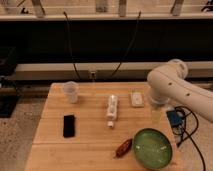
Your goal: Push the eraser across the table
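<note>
Eraser [69,125]: flat black rectangle, left on table [90,147]; tool [157,114] above right edge.

— How's the light?
— Warm and fairly dim, from overhead. The wooden surface [90,135] glows brightest; the back wall [100,45] is dark.
— Shadows?
— Soft, short ones. The gripper [158,111], under the white arm [167,85] at the surface's right edge, sits in shade.

The eraser [69,125], a small flat black block, is lying flat on the left part of the table [90,145], a light wooden top with plank grain. The gripper [158,111] seems to be hanging over the table's right side, well apart from the eraser.
</note>
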